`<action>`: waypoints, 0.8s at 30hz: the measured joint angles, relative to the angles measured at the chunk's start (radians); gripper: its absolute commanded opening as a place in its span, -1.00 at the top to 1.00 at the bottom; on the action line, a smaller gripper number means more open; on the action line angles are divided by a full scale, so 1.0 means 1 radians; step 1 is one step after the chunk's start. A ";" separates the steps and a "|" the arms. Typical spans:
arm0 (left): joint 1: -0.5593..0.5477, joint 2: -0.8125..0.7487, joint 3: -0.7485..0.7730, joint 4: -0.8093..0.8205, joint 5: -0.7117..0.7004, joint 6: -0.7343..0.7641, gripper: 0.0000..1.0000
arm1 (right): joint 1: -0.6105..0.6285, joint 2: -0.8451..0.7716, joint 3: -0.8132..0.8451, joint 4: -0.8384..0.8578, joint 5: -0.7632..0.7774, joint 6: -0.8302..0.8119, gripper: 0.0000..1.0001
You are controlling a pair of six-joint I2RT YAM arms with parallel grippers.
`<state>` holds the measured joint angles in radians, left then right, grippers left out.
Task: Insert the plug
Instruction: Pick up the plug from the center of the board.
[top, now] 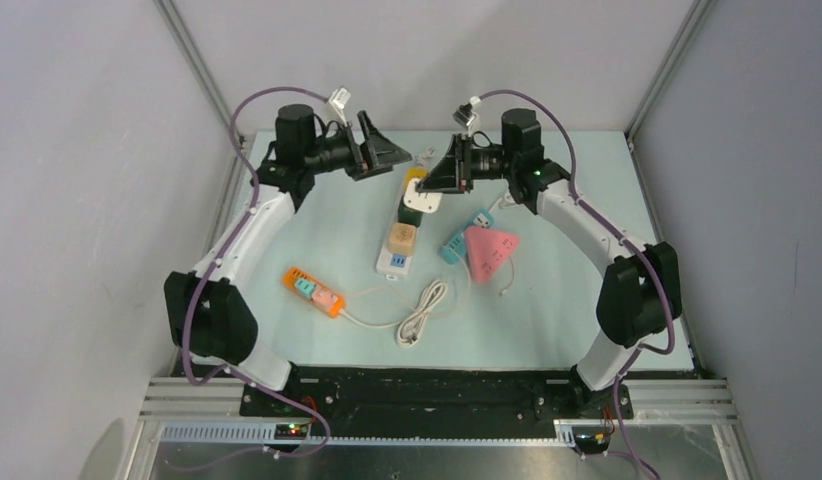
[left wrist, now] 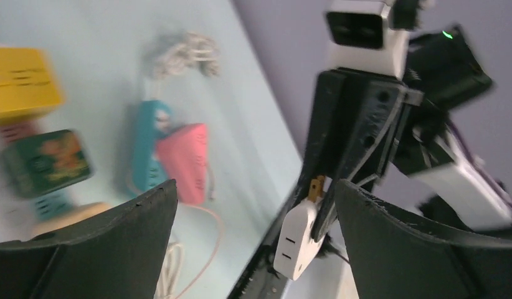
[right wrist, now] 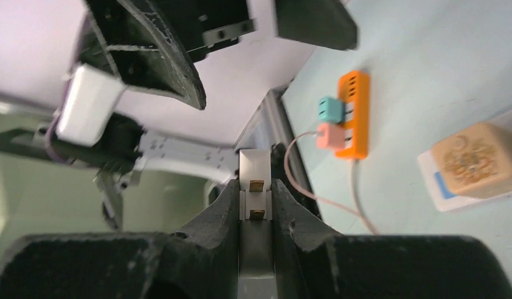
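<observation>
Right wrist view: we see the white plug (right wrist: 253, 163) at lower centre of the frame, pinched between the narrowed fingers of the right gripper (right wrist: 254, 198), its brass prongs (right wrist: 256, 185) facing the camera. In the left wrist view we get what that one hides: the plug's whole white body, at lower centre, hanging from the right gripper's tip, between the widely spread jaws of the left gripper (left wrist: 253, 199) and touching neither. Only in the top external view do we see both grippers facing each other at upper centre, above the white power strip (top: 387, 262).
</observation>
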<state>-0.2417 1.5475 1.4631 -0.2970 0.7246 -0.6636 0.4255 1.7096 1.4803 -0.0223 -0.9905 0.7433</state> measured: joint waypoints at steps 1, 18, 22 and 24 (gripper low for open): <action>-0.001 0.004 -0.037 0.105 0.076 -0.045 -0.99 | -0.006 -0.010 -0.014 0.016 -0.042 0.013 1.00; -0.125 -0.016 -0.159 0.524 0.431 -0.260 -0.24 | -0.138 -0.038 -0.041 0.238 -0.331 0.190 1.00; -0.170 0.041 -0.124 0.543 0.441 -0.310 -0.17 | -0.159 -0.034 -0.041 0.264 -0.352 0.208 1.00; -0.182 0.087 -0.095 0.545 0.441 -0.336 -0.15 | -0.164 -0.031 -0.041 0.267 -0.362 0.208 1.00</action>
<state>-0.4232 1.6348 1.3685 0.2481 1.1660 -1.0000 0.2615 1.6791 1.4395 0.2443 -1.3521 0.9516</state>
